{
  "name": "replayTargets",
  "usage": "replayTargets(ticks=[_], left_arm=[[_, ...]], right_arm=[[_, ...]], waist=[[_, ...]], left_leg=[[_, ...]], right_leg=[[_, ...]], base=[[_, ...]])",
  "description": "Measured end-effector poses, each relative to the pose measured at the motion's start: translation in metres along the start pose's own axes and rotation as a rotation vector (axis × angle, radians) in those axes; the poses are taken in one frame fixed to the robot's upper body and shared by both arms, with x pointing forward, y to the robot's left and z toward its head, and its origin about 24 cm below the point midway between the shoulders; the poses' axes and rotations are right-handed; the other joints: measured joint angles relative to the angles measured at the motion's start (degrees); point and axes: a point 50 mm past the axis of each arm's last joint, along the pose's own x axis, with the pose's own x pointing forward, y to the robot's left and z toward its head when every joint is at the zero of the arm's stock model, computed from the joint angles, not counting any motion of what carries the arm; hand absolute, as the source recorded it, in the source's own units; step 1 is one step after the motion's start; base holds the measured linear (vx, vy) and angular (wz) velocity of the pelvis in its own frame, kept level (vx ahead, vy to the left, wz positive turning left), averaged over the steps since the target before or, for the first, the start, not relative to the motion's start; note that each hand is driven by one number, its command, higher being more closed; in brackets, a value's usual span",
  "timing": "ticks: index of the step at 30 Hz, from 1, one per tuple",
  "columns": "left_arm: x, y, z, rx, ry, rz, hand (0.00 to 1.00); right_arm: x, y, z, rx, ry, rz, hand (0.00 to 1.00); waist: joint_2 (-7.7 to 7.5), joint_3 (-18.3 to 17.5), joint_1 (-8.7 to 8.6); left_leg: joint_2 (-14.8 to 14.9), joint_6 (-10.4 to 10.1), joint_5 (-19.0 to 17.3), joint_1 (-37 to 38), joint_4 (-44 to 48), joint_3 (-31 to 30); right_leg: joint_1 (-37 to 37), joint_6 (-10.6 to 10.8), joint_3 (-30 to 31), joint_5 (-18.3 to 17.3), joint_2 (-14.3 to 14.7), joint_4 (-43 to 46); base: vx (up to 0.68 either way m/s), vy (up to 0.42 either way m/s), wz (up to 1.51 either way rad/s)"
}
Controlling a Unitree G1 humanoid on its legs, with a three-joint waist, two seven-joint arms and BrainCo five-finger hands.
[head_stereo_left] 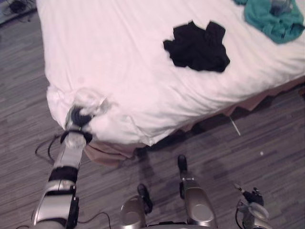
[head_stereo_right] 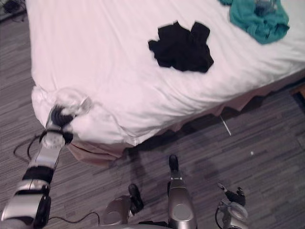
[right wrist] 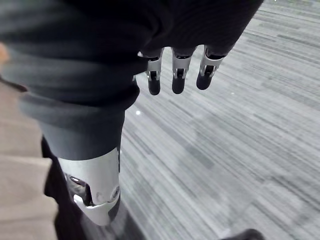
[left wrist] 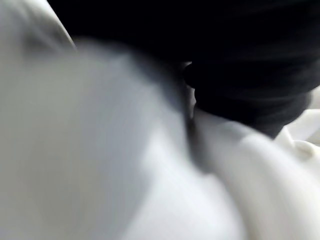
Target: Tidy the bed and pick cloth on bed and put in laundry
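Observation:
A black garment [head_stereo_left: 198, 46] lies crumpled in the middle of the white duvet [head_stereo_left: 119, 52], and a teal cloth [head_stereo_left: 274, 19] is bunched at the far right of the bed. My left hand [head_stereo_left: 77, 118] is pushed into the bunched duvet corner [left wrist: 150, 175] at the bed's near left, where white cloth wraps over it. My right hand [right wrist: 177, 75] hangs low over the floor at my right side, its fingers relaxed and holding nothing; it also shows at the lower right [head_stereo_right: 232, 199].
The bed's near edge runs diagonally, with a tan bed skirt [head_stereo_left: 107, 152] hanging below the duvet. Grey striped floor [head_stereo_left: 267, 157] lies in front. A thin white stick [head_stereo_left: 234, 126] lies on it by the bed. Dark cables [head_stereo_left: 16, 7] sit at the far left.

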Motion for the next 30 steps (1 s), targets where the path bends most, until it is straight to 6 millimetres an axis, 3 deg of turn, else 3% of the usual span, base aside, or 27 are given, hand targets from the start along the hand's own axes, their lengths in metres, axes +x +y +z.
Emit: replayTargets(ticks=[1, 3, 4, 5, 6, 8, 10, 11, 13, 15, 16, 17, 19, 21, 23, 24, 27, 30], left_arm=[[-0.009, 0.000, -0.015, -0.017, 0.051, 0.007, 0.00], [-0.044, 0.003, -0.069, -0.063, 0.250, 0.042, 0.00], [-0.054, 0.006, -0.083, -0.071, 0.306, 0.054, 0.00], [-0.076, 0.011, -0.112, -0.079, 0.422, 0.079, 0.00], [-0.085, 0.013, -0.123, -0.080, 0.471, 0.090, 0.00], [-0.127, 0.023, -0.168, -0.090, 0.697, 0.158, 0.00], [-0.149, 0.028, -0.188, -0.107, 0.810, 0.195, 0.00], [-0.169, 0.028, -0.201, -0.131, 0.897, 0.225, 0.00], [-0.185, 0.021, -0.209, -0.163, 0.963, 0.224, 0.00], [-0.203, 0.002, -0.212, -0.217, 1.023, 0.194, 0.00], [-0.206, -0.003, -0.212, -0.224, 1.033, 0.179, 0.00], [-0.211, -0.018, -0.210, -0.230, 1.047, 0.127, 0.00], [-0.212, -0.035, -0.204, -0.247, 1.035, 0.064, 0.00], [-0.206, -0.054, -0.195, -0.269, 1.007, -0.007, 0.00], [-0.189, -0.073, -0.179, -0.316, 0.953, -0.057, 0.00], [-0.184, -0.077, -0.175, -0.327, 0.933, -0.067, 0.00], [-0.153, -0.092, -0.148, -0.364, 0.808, -0.112, 0.00], [-0.139, -0.102, -0.132, -0.354, 0.735, -0.155, 0.00]], right_arm=[[0.001, -0.008, 0.003, 0.014, -0.013, -0.027, 0.00], [0.001, -0.027, 0.027, 0.058, -0.100, -0.097, 0.00], [0.001, -0.029, 0.036, 0.068, -0.136, -0.108, 0.00], [-0.001, -0.033, 0.054, 0.069, -0.209, -0.129, 0.00], [-0.002, -0.034, 0.061, 0.061, -0.239, -0.135, 0.00], [-0.006, -0.038, 0.092, 0.032, -0.362, -0.159, 0.00], [-0.010, -0.035, 0.112, 0.023, -0.438, -0.158, 0.00], [-0.016, -0.029, 0.132, -0.002, -0.526, -0.149, 1.00], [-0.025, -0.017, 0.154, -0.048, -0.626, -0.106, 1.00], [-0.045, 0.012, 0.186, -0.104, -0.796, 0.024, 1.00], [-0.051, 0.022, 0.192, -0.110, -0.834, 0.063, 1.00], [-0.068, 0.048, 0.207, -0.128, -0.929, 0.173, 1.00], [-0.093, 0.082, 0.222, -0.165, -1.047, 0.321, 1.00], [-0.130, 0.127, 0.241, -0.185, -1.185, 0.524, 1.00], [-0.176, 0.166, 0.264, -0.169, -1.325, 0.733, 1.00], [-0.186, 0.172, 0.270, -0.166, -1.353, 0.770, 1.00], [-0.252, 0.196, 0.310, -0.126, -1.546, 0.958, 1.00], [-0.291, 0.207, 0.332, -0.107, -1.642, 1.037, 1.00]], waist=[[0.20, -0.96, 0.78], [0.79, -3.96, 2.10], [0.88, -4.63, 2.09], [0.85, -5.92, 2.20], [0.83, -6.54, 2.42], [0.54, -8.25, 3.87], [0.35, -8.48, 4.43], [0.01, -8.69, 4.92], [-0.32, -8.76, 5.15], [-0.83, -8.89, 5.20], [-0.98, -8.94, 5.21], [-1.49, -8.94, 5.26], [-2.42, -8.68, 5.22], [-3.98, -7.62, 5.56], [-4.37, -4.44, 6.42], [-4.28, -3.52, 6.77], [-3.48, 2.42, 8.56], [-3.07, 6.21, 9.48]], left_leg=[[-0.01, -0.01, 0.04, 0.95, -0.64, 0.01], [-0.29, 0.02, 0.23, 2.76, -2.19, -0.59], [-0.38, 0.04, 0.26, 3.03, -2.45, -0.98], [-0.72, 0.04, 0.50, 3.85, -3.38, -1.24], [-0.77, 0.04, 0.57, 4.03, -3.68, -1.25], [-1.00, 0.10, 0.75, 5.18, -4.42, -1.59], [-1.03, 0.07, 0.77, 5.79, -4.98, -1.81], [-1.27, 0.14, 1.06, 5.74, -5.27, -2.07], [-1.72, 0.28, 1.66, 5.74, -6.01, -2.41], [-2.03, 0.32, 1.82, 5.34, -6.12, -3.20], [-2.03, 0.32, 1.82, 5.18, -6.01, -3.26], [-2.07, 0.25, 1.88, 4.55, -5.84, -3.58], [-2.22, 0.37, 2.29, 2.88, -5.44, -4.43], [-2.12, 0.30, 2.41, -0.51, -3.68, -4.73], [-1.76, 0.34, 2.33, -4.50, -0.12, -6.39], [-1.65, 0.34, 2.33, -5.32, 0.65, -6.80], [-1.16, 0.32, 2.35, -11.70, 5.10, -9.67], [-0.86, 0.31, 2.36, -17.21, 8.06, -11.91]], right_leg=[[1.05, 0.00, -0.12, 0.00, 0.11, -0.65], [3.47, 0.07, -0.99, 0.05, -0.07, -2.38], [3.94, 0.08, -1.35, 0.04, -0.18, -2.71], [4.92, 0.21, -1.56, 0.13, -0.34, -3.53], [5.13, 0.32, -1.61, 0.21, -0.39, -3.81], [6.99, 0.63, -2.29, 0.66, -0.63, -5.49], [7.77, 0.61, -2.63, 0.78, -0.69, -5.77], [7.73, 0.61, -2.88, 0.78, -0.92, -5.78], [7.58, 0.68, -3.10, 0.83, -1.27, -5.79], [7.55, 0.77, -3.71, 0.92, -1.73, -5.81], [7.47, 0.76, -3.77, 0.98, -1.76, -5.81], [7.14, 0.67, -3.99, 1.11, -1.89, -5.81], [5.96, 0.49, -4.44, 1.46, -2.15, -5.78], [3.54, 0.18, -4.57, 2.32, -2.25, -5.76], [1.74, -0.04, -5.69, 2.94, -2.35, -5.43], [1.20, -0.05, -5.97, 2.94, -2.35, -4.91], [-3.35, -0.25, -8.05, 3.07, -2.38, -2.12], [-6.90, -0.57, -9.61, 3.25, -2.45, -0.71]], base=[[0.10, 0.023, 0.12], [0.05, 0.033, 0.15], [0.03, 0.041, 0.21], [0.02, 0.034, 0.14], [0.02, 0.034, 0.12], [0.01, 0.024, 0.11], [-0.03, 0.012, 0.10], [-0.05, 0.004, 0.09], [-0.05, 0.000, 0.12], [-0.06, 0.002, 0.16], [-0.06, -0.003, 0.10], [-0.06, -0.009, 0.08], [-0.06, -0.021, 0.14], [-0.10, -0.043, 0.12], [-0.11, -0.047, 0.25], [-0.15, -0.042, 0.41], [-0.16, -0.041, 0.38], [-0.13, -0.019, 0.33]])
